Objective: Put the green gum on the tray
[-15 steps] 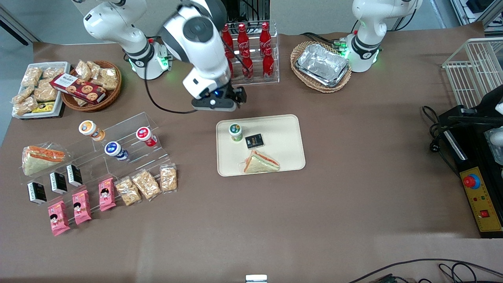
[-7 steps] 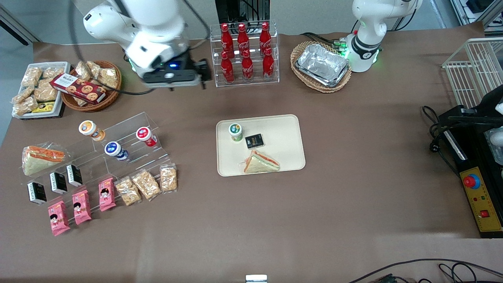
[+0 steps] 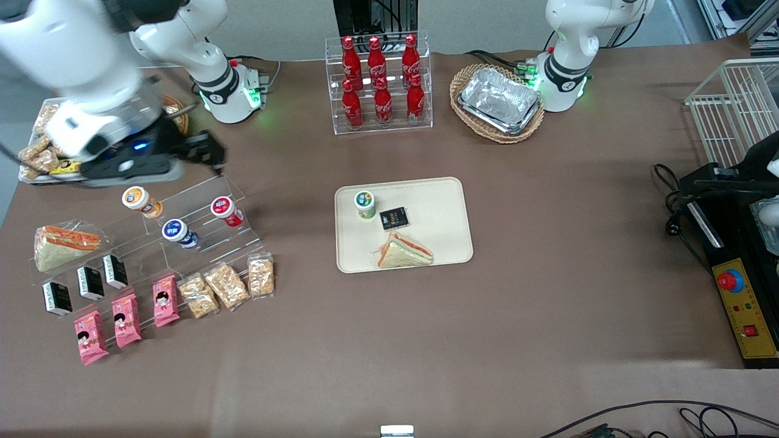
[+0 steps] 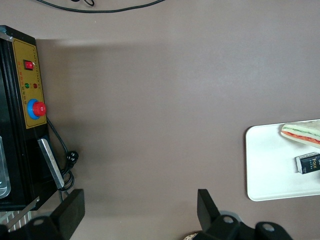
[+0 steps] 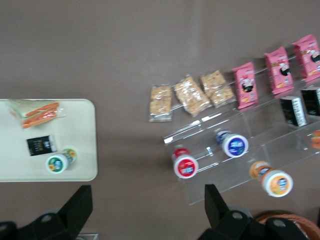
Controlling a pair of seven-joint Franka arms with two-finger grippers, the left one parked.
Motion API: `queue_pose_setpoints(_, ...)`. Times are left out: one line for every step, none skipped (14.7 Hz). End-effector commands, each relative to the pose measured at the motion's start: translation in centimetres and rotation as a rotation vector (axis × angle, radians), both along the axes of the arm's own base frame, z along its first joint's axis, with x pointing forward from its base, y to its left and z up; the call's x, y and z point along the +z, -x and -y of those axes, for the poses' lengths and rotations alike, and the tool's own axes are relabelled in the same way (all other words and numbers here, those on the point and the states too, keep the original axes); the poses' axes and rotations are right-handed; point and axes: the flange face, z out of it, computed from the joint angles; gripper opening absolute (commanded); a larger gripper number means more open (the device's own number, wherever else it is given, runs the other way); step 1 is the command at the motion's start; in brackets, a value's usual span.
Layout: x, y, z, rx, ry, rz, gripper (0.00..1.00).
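Note:
The green gum (image 3: 365, 204) stands upright on the cream tray (image 3: 438, 201), near the tray's corner farthest from the front camera and toward the working arm's end. A black packet (image 3: 394, 218) and a wrapped sandwich (image 3: 403, 252) lie on the tray beside it. The right wrist view also shows the green gum (image 5: 60, 161) on the tray (image 5: 80, 125). My gripper (image 3: 131, 170) hovers well away from the tray, near the acrylic stand's farther edge. The gripper (image 5: 147, 210) is open with only bare table between its fingers.
The stepped acrylic stand (image 3: 195, 237) holds orange (image 3: 140, 201), blue (image 3: 178, 233) and red (image 3: 226, 210) bottles, with snack packs on its lower steps. A cola bottle rack (image 3: 378, 82) and a wicker basket of foil trays (image 3: 498, 102) stand farther from the camera.
My gripper has swung from just above the tray's farther edge toward the working arm's end, and now hangs over bare table near the acrylic stand's farther edge. The green gum has stayed put on the tray.

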Motion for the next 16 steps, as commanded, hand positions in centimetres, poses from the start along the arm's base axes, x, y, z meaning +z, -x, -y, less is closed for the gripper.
queue_pose_setpoints(0.4, -1.4, 5.9, 0.034, 0.001, -0.008, 1.00)
queue_pose_setpoints(0.4, -1.8, 7.9, 0.030, 0.002, -0.009, 1.00)
queue_pose_setpoints(0.3, -2.1, 9.6, 0.025, -0.001, -0.011, 1.00)
queue_pose_setpoints(0.3, -2.2, 10.3, 0.025, -0.006, -0.011, 1.00)
queue_pose_setpoints(0.3, -2.2, 10.4, 0.025, -0.004, -0.013, 1.00)
queue_pose_setpoints(0.3, -2.1, 10.6, 0.022, -0.005, -0.012, 1.00)
queue_pose_setpoints(0.3, -2.1, 10.5, 0.022, -0.007, -0.012, 1.00)
queue_pose_setpoints(0.3, -2.1, 10.5, 0.022, -0.007, -0.012, 1.00)
queue_pose_setpoints(0.3, -2.1, 10.5, 0.021, -0.007, -0.012, 1.00)
queue_pose_setpoints(0.1, -2.3, 10.4, 0.021, -0.004, -0.014, 1.00)
queue_pose_setpoints(0.3, -2.3, 11.5, 0.002, -0.006, -0.014, 1.00)
queue_pose_setpoints(0.0, -2.4, 13.0, -0.026, -0.018, -0.022, 1.00)
queue_pose_setpoints(-0.2, -2.5, 12.6, -0.021, -0.041, -0.026, 1.00)
queue_pose_setpoints(-0.2, -2.5, 13.0, -0.025, -0.042, -0.026, 1.00)
queue_pose_setpoints(-0.2, -2.5, 12.9, -0.024, -0.042, -0.026, 1.00)
queue_pose_setpoints(-0.3, -2.5, 13.4, -0.031, -0.042, -0.029, 1.00)
